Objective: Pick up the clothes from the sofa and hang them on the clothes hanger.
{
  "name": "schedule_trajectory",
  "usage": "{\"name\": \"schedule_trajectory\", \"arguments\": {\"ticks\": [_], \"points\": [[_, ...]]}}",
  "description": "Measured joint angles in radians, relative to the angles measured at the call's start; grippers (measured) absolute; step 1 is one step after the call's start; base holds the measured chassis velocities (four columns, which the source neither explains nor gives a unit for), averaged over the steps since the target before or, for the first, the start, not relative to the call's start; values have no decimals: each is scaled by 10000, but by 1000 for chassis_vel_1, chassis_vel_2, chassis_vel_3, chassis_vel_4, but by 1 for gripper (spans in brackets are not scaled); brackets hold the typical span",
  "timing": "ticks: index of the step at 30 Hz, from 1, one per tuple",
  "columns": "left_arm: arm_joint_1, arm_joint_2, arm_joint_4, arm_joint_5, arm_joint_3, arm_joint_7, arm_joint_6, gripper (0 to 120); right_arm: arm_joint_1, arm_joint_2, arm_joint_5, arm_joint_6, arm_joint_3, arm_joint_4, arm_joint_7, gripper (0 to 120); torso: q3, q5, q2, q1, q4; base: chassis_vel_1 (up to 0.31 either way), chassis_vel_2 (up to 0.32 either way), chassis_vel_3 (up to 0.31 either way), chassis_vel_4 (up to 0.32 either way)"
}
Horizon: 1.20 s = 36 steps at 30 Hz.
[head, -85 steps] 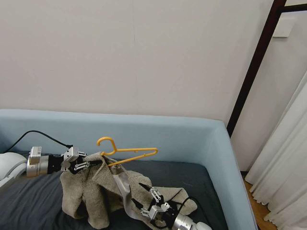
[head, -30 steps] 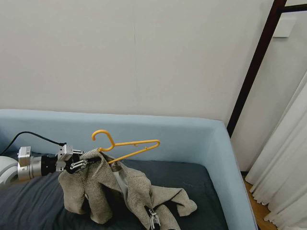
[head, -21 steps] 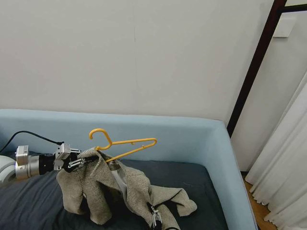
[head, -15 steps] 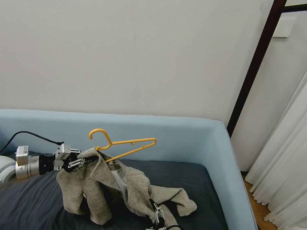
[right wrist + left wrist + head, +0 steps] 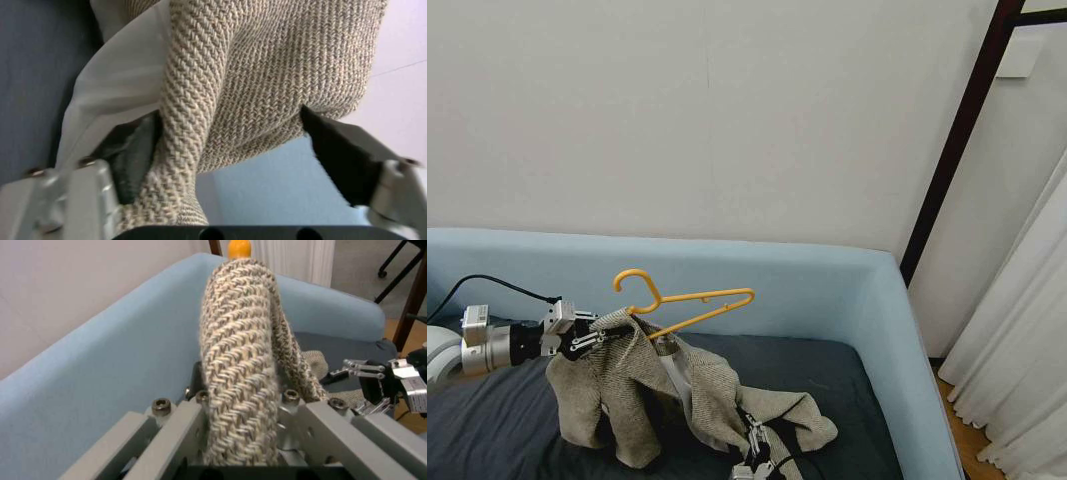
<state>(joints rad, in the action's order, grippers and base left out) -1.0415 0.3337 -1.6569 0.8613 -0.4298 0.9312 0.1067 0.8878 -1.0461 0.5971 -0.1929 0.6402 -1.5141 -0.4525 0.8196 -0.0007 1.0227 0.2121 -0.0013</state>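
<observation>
Over the dark seat of the blue sofa (image 5: 827,290), our left arm reaches in nearly level from the left edge with its wrist straight. The left gripper (image 5: 579,337) is clamped on a thick fold at the top of the knit garment (image 5: 627,390). In the left wrist view we see that roll of fabric pinched between the fingers (image 5: 167,425).

Our right gripper (image 5: 752,455) reaches in at the lower edge of the head view, pointing nearly level at the garment's low end. Its jaws are spread wide, with the fabric passing between the dark pads (image 5: 137,150).

The orange hanger (image 5: 692,303) lies roughly level along the sofa back. Its hook curls up just beside the left gripper, and its long axis rises slightly toward our right, where the free tip stands bare. The near end is tucked under the garment, which drapes down from there and trails onto the seat.
</observation>
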Motion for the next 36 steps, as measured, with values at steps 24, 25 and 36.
{"name": "schedule_trajectory", "arguments": {"ticks": [24,25,36], "points": [[-15,85,-32,-35,-7,40,30,8,-44,903,-3837,3232,-1595,-248,3260,0,0,0,0,0,-1,0,0,0,0],[-22,106,-36,-36,-16,40,37,8,-72,962,-4549,3601,-1753,-263,3695,0,0,0,0,0,-1,0,0,0,0],[18,519,-30,83,-9,244,226,8,-404,1532,-15020,5100,-3461,-900,9401,0,0,-2,0,0,1,0,0,0,0]]}}
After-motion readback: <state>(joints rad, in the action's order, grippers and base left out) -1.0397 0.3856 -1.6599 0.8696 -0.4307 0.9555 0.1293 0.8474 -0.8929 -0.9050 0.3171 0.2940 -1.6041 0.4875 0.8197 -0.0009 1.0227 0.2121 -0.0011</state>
